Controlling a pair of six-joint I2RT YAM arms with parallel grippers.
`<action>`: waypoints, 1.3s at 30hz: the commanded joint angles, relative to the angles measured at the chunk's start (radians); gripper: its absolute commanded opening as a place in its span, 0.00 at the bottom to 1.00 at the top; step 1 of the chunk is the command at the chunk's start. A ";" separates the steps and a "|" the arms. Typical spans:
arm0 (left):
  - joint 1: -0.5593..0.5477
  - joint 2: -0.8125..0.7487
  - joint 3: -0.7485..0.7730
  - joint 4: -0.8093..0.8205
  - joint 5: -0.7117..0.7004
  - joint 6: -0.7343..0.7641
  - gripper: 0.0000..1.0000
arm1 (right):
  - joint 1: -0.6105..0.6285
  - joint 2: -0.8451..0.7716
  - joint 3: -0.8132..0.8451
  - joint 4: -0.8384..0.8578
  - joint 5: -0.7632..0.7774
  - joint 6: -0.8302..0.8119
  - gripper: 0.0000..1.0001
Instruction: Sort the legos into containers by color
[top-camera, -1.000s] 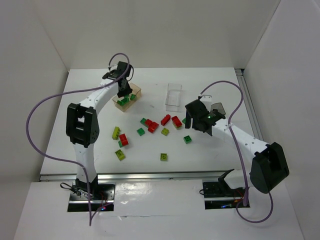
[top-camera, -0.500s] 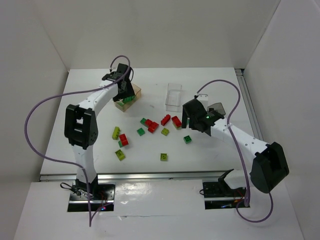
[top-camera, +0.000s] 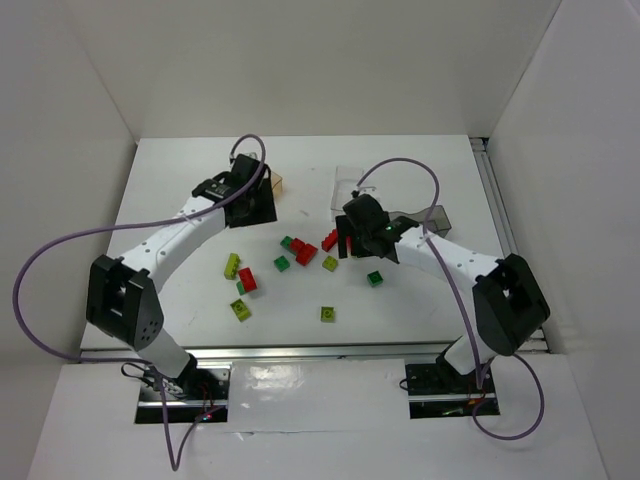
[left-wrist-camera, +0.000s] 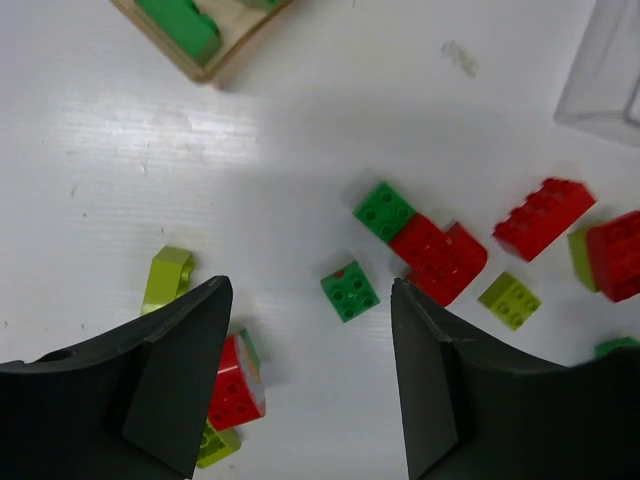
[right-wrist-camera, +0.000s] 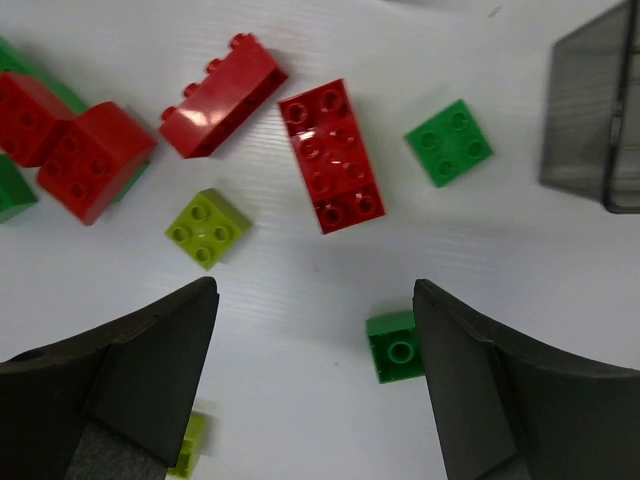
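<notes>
Left hand (left-wrist-camera: 308, 300) has withdrawn from the tan tray (left-wrist-camera: 215, 62) (green brick (left-wrist-camera: 180, 25) inside) and hangs open, empty, over a loose green brick (left-wrist-camera: 350, 290). Right hand (right-wrist-camera: 315, 300), open and empty, has advanced; a red brick (right-wrist-camera: 331, 157) lies just ahead. Both are placed for new picks.

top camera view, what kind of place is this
Likely a robot lab cell: plain white walls around a white table, two black-and-white robot arms bolted at its edge, small plastic studded bricks scattered.

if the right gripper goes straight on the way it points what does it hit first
The right gripper points down at the table, likely meeting the long red brick ahead of its open fingers. Depth is unclear, though.
</notes>
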 joint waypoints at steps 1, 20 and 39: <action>-0.011 -0.013 -0.054 -0.011 0.005 0.021 0.74 | 0.021 0.005 0.041 0.086 -0.112 0.010 0.86; -0.002 -0.125 -0.088 -0.029 -0.070 0.004 0.74 | 0.062 0.351 0.221 0.200 0.058 0.391 0.73; 0.026 -0.116 -0.099 -0.029 -0.070 0.032 0.74 | 0.062 0.320 0.281 0.096 0.163 0.350 0.17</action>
